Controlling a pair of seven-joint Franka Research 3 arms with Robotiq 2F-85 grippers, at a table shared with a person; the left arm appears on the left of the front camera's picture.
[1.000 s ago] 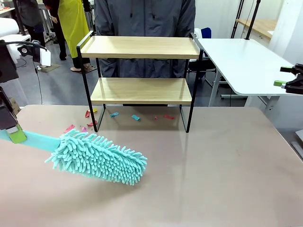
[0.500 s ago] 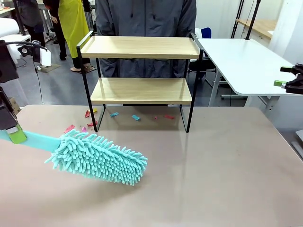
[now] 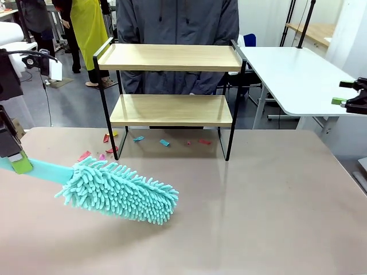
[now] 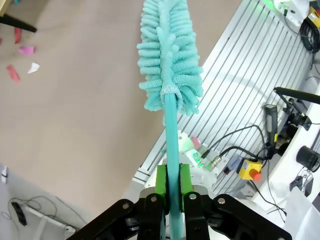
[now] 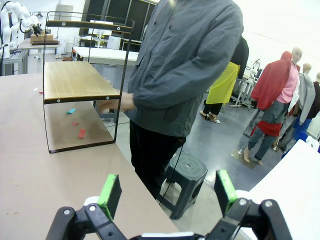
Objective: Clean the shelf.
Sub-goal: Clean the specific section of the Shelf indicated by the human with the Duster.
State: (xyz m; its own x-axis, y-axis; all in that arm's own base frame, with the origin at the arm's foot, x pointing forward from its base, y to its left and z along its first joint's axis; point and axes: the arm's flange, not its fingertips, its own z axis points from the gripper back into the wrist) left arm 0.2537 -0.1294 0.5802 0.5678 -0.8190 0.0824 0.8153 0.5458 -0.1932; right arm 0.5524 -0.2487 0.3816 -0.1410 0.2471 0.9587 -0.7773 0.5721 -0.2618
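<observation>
The shelf (image 3: 171, 109) stands at the table's far middle, two light wooden boards on a thin black frame; the right wrist view has the shelf (image 5: 75, 80) side-on. My left gripper (image 3: 19, 162) at the left edge is shut on the handle of a teal fluffy duster (image 3: 117, 192), whose head hangs over the table in front of the shelf. In the left wrist view the green pads (image 4: 161, 182) clamp the handle, and the duster head (image 4: 170, 55) points away. My right gripper (image 5: 167, 192) is open and holds nothing, far right of the table (image 3: 351, 101).
Small red, pink and teal paper scraps (image 3: 137, 138) lie on the brown table under and left of the shelf. A person (image 3: 178, 23) in a grey jacket stands right behind it. A white table (image 3: 292, 74) is at the back right, and a stool (image 5: 186, 172) beside the person.
</observation>
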